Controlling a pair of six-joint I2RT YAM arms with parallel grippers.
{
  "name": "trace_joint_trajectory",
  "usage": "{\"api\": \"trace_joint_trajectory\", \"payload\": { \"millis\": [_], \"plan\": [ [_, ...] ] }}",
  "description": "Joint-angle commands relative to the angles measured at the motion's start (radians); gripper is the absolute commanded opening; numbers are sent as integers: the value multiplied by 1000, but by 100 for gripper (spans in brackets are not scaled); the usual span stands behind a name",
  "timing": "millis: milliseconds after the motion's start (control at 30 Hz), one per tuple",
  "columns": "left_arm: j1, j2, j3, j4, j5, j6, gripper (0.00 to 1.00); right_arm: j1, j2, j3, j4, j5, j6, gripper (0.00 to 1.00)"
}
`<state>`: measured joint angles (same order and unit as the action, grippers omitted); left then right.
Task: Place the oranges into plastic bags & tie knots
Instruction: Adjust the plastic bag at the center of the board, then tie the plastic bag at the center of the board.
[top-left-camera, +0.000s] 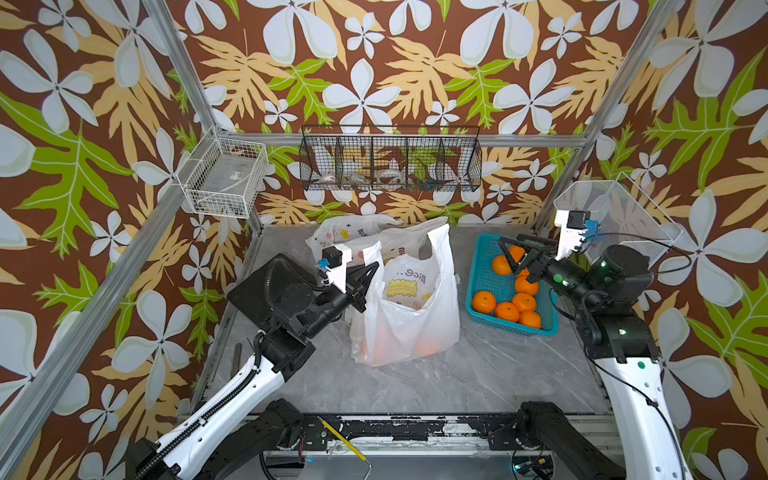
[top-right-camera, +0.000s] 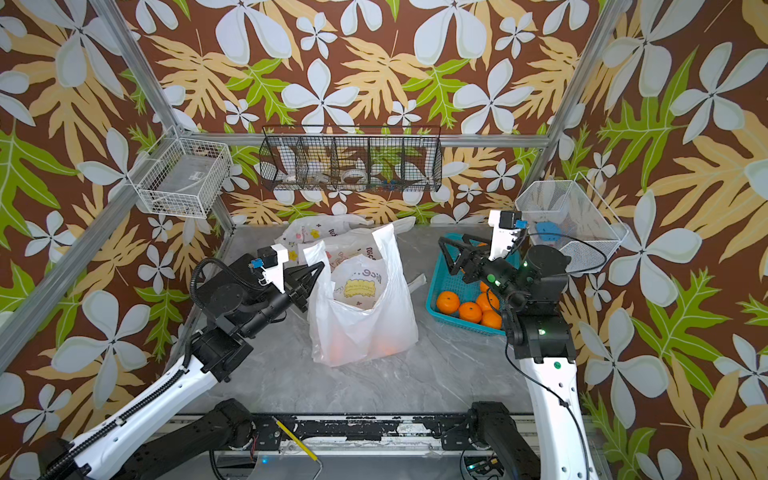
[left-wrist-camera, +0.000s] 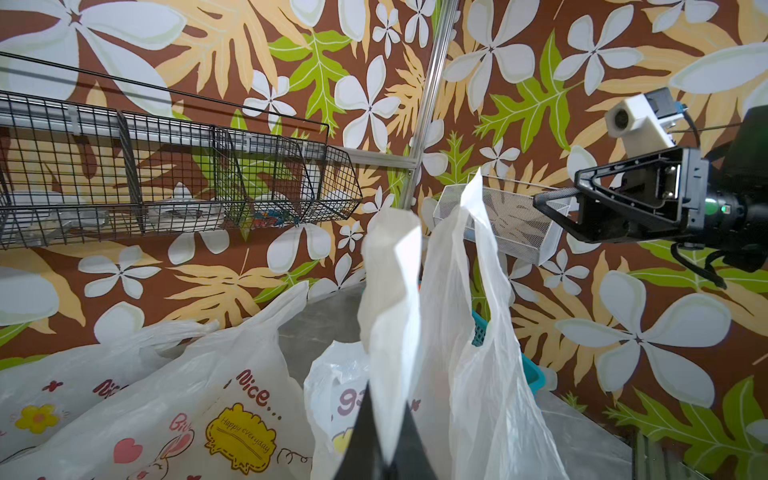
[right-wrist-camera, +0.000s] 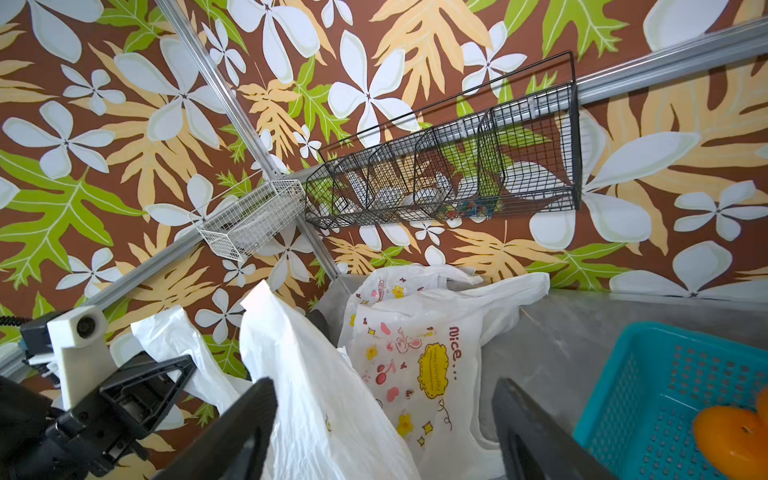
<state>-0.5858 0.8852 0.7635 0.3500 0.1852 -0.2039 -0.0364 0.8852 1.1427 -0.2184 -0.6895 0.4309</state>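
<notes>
Holding the plastic bag (top-left-camera: 407, 324) open
Left gripper (top-left-camera: 375, 267) is pinching its left handle (top-left-camera: 371, 253), right gripper (top-left-camera: 512, 245) is gaping empty; slipping film risks collapsing it.

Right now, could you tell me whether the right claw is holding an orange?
No, the right claw stands wide open and empty; the nearby orange lies in the teal basket.
</notes>
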Motion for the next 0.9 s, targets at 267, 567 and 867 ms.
{"api": "trace_joint_trajectory", "payload": {
  "millis": [267, 567, 867],
  "plan": [
    [37, 5, -12, 59, 108, -23, 0, 109, -20, -450, 532, -277, -349, 99],
    [40, 15, -10, 48, 94, -24, 0, 231, 48, -452, 646, -295, -387, 99],
    [43, 20, -7, 46, 111, -22, 0, 281, 208, -353, 708, -273, -387, 99]
  ]
}}
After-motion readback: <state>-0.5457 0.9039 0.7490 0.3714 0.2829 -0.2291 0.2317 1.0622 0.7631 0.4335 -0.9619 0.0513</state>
